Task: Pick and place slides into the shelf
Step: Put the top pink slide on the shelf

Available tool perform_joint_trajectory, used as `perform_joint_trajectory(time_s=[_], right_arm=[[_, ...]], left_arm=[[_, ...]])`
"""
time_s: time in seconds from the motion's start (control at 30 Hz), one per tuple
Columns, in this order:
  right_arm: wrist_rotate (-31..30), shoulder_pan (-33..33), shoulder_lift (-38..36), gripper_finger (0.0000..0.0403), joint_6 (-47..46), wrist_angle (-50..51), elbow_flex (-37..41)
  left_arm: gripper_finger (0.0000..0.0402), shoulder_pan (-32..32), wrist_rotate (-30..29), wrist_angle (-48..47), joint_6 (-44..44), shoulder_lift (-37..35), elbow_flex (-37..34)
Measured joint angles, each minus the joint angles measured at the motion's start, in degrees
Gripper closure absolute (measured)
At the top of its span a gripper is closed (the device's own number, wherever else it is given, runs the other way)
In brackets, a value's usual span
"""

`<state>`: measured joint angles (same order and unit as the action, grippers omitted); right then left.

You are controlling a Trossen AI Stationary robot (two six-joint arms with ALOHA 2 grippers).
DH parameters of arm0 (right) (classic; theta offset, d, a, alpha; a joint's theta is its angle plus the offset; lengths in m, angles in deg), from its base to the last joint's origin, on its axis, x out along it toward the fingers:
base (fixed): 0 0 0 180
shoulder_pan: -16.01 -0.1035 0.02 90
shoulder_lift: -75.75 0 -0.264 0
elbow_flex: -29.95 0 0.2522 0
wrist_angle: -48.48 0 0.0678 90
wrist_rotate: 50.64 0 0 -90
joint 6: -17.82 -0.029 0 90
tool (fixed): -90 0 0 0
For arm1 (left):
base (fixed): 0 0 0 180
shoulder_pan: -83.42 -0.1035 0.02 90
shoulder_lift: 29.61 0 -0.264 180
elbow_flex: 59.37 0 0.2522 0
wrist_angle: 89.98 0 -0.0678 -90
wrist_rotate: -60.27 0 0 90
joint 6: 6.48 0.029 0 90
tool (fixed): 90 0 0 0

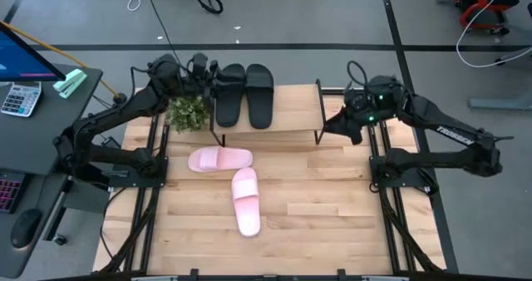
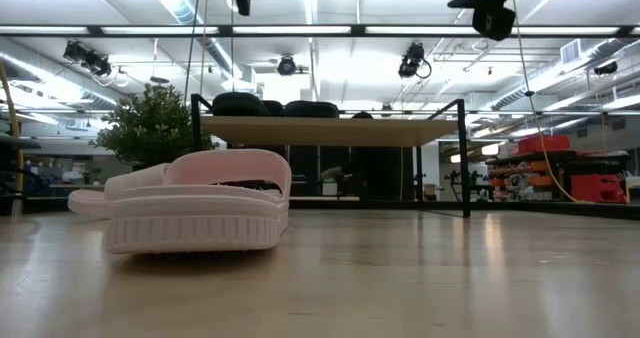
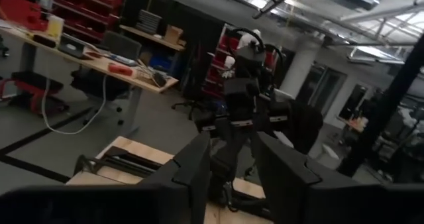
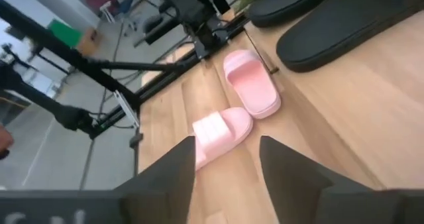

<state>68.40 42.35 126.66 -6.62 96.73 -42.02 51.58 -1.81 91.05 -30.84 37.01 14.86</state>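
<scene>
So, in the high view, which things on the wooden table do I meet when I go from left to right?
Plant → first black slide → second black slide → right gripper. The two pink slides overlap these in the order, so I leave them out.

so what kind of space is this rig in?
Likely a robotics lab or workshop: exposed ceiling ducts, red parts shelving, a long workbench with a cable, and another dark robot arm beyond the slatted wooden table.

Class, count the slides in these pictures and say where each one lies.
4. Two black slides lie side by side on the shelf. Two pink slides lie on the tabletop in front of it. None seems hidden.
</scene>
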Motion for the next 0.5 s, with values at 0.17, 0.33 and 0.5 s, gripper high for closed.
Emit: perform_joint_trajectory(time_s=[0.17, 0.33, 0.5], right_arm=[[-6.68, -7.1, 1.46, 0.0324, -3.74, -2.08, 0.0], [-13.43, -12.77, 2.84, 0.0391, -7.17, -5.04, 0.0], [-22.17, -17.4, 3.58, 0.0396, -10.24, -5.46, 0.0]], left_arm=[[0.0324, 4.62, -0.04, -1.73, 3.26, -0.01, 0.0], [0.0389, 7.94, -0.3, -6.28, 7.3, -2.22, -0.04], [0.0394, 10.56, -4.64, -16.91, 12.93, -8.19, -0.02]])
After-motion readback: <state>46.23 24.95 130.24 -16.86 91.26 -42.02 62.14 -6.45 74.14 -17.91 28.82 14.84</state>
